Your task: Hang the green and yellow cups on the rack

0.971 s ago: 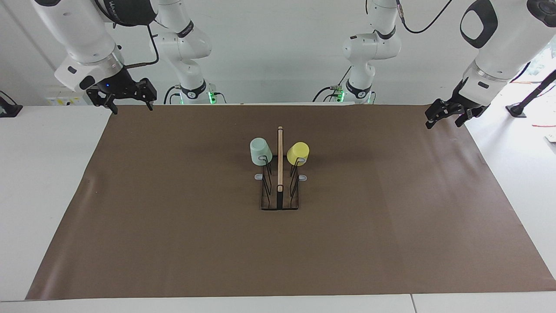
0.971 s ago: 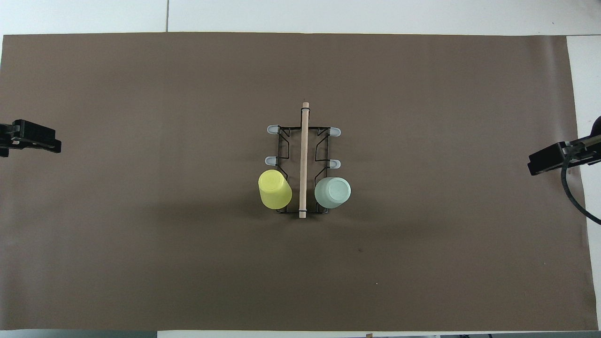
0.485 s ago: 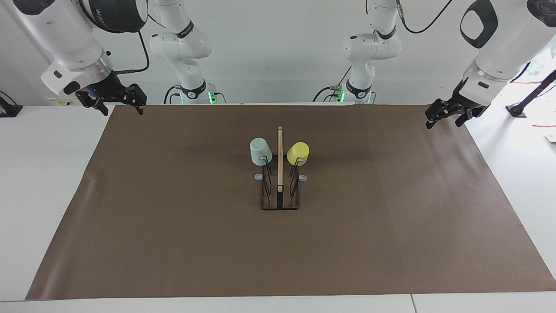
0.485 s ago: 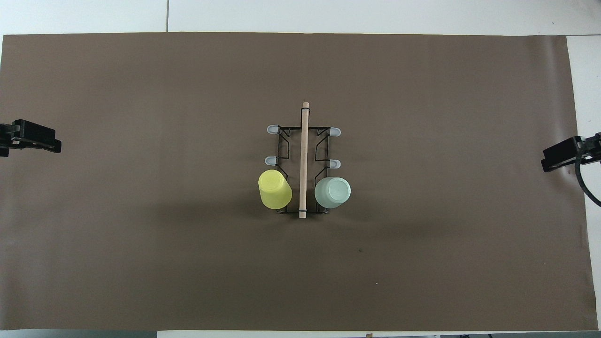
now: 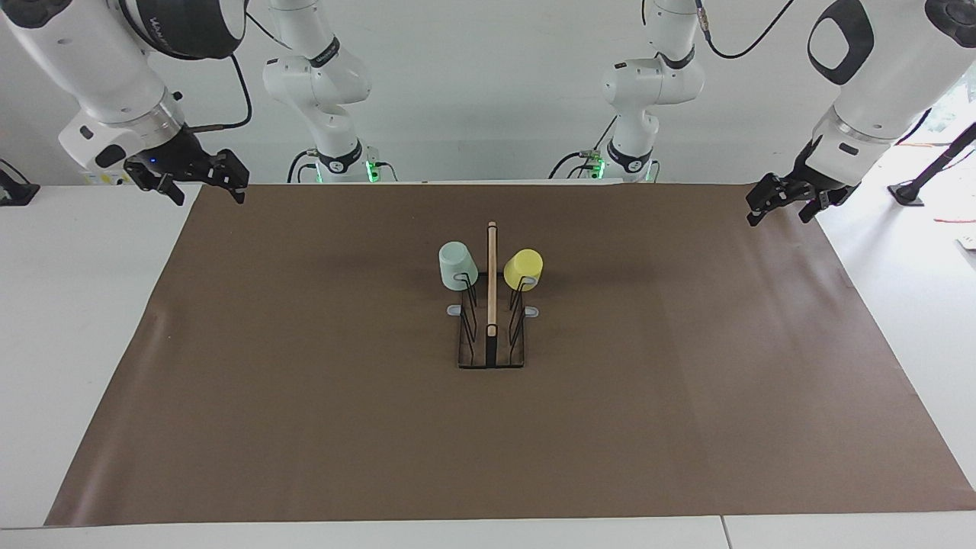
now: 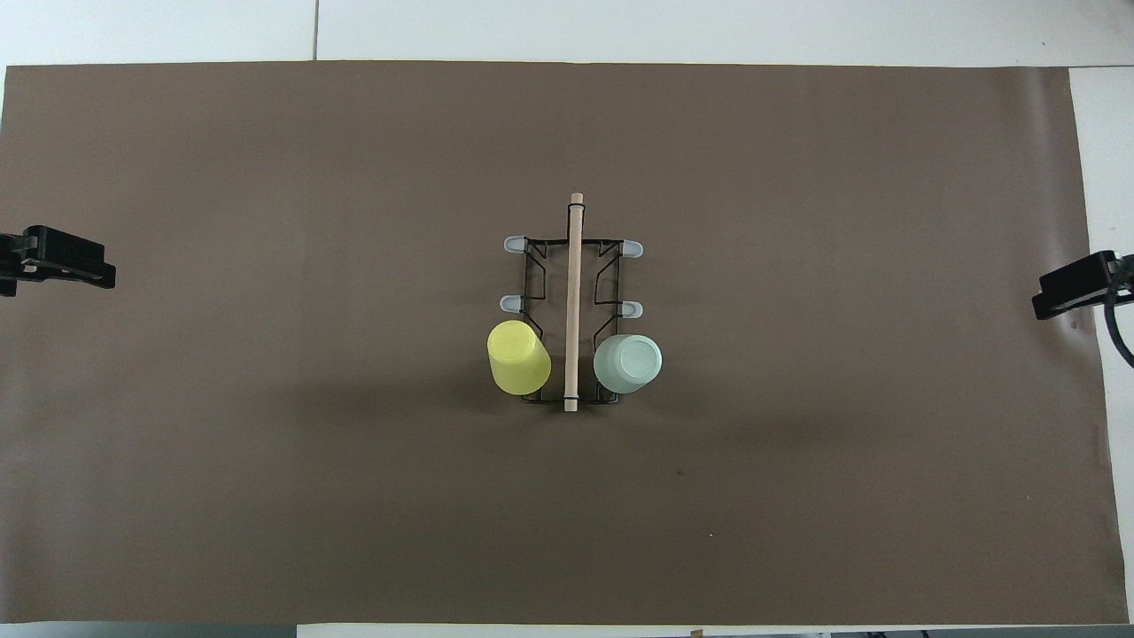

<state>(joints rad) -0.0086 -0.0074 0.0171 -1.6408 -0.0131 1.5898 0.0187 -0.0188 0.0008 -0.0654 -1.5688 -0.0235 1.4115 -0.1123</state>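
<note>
The black wire rack with its light wooden centre bar stands in the middle of the brown mat. The pale green cup hangs upside down on a prong toward the right arm's end. The yellow cup hangs upside down on the matching prong toward the left arm's end. Both cups are on the prongs nearest the robots. My right gripper is open and empty over the mat's edge at the right arm's end. My left gripper is open and empty, waiting over the mat's edge at the left arm's end.
The brown mat covers most of the white table. Several grey-tipped prongs of the rack farther from the robots carry nothing. My two arm bases stand at the robots' end of the table.
My right gripper has drawn back toward the right arm's end of the table, away from the rack. The left gripper, the cups and the rack have not moved.
</note>
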